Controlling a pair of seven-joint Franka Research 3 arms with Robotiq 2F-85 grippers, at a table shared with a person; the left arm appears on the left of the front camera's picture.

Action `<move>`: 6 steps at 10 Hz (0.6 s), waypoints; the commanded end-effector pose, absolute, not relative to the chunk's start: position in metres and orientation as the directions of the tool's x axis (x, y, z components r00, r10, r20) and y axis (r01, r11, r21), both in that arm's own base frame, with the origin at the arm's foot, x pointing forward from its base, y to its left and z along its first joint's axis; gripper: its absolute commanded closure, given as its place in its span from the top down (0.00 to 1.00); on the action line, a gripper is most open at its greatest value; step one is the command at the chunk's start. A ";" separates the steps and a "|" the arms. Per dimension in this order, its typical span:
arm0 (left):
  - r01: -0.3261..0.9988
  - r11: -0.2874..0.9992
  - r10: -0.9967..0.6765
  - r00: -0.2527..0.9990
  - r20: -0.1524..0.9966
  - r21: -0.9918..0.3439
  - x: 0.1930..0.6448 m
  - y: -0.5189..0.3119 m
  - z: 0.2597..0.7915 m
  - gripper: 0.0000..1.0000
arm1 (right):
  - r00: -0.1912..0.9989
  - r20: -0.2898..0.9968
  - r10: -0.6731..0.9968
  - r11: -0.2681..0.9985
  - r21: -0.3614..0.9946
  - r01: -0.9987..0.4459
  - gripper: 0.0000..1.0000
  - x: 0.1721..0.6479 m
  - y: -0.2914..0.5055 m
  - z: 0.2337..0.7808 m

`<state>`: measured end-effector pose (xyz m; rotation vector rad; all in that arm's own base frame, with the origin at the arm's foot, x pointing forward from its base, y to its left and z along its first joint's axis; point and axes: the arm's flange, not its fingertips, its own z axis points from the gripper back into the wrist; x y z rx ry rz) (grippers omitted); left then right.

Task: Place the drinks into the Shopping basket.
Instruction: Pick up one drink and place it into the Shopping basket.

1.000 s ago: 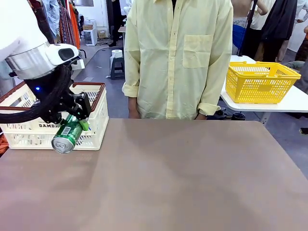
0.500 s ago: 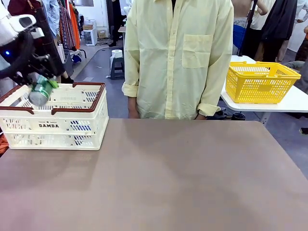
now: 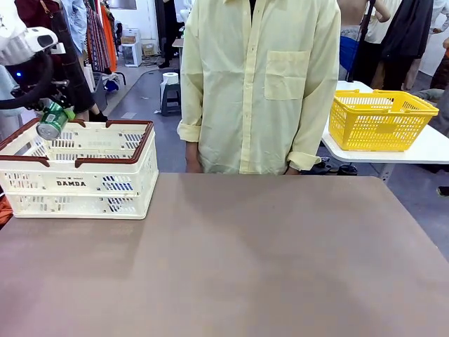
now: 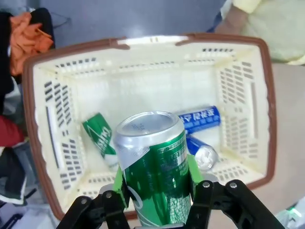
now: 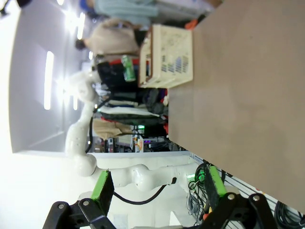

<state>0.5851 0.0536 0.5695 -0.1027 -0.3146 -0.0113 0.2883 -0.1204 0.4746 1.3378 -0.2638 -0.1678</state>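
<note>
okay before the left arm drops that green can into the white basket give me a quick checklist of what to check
1. Left pincer shut on the held green can: ok.
2. Can above the DAMDA basket opening: ok in the wrist view.
3. Landing spot free: not ok; blue can, another green can and a third can lie below.
4. Person's hands clear of basket: ok.
5. Right pincer open, away from basket: ok.

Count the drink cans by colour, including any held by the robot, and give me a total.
Green cans: 2, one gripped in the left tool above the Shopping basket, one lying inside
Blue cans: 2, lying inside the basket
Total: 4
</note>
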 end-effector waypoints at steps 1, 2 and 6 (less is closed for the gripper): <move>0.023 0.999 -0.004 0.934 0.356 -0.050 0.585 0.058 0.550 0.00 | 0.959 0.096 -0.265 0.231 0.972 -0.034 1.00 0.287 -0.121 0.477; 0.011 0.999 0.003 0.930 0.366 -0.035 0.587 0.061 0.535 0.00 | 0.959 0.096 -0.265 0.231 0.972 -0.034 1.00 0.287 -0.121 0.477; -0.044 0.999 0.043 0.929 0.368 -0.007 0.586 0.068 0.475 0.00 | 0.959 0.096 -0.265 0.231 0.972 -0.034 1.00 0.287 -0.121 0.477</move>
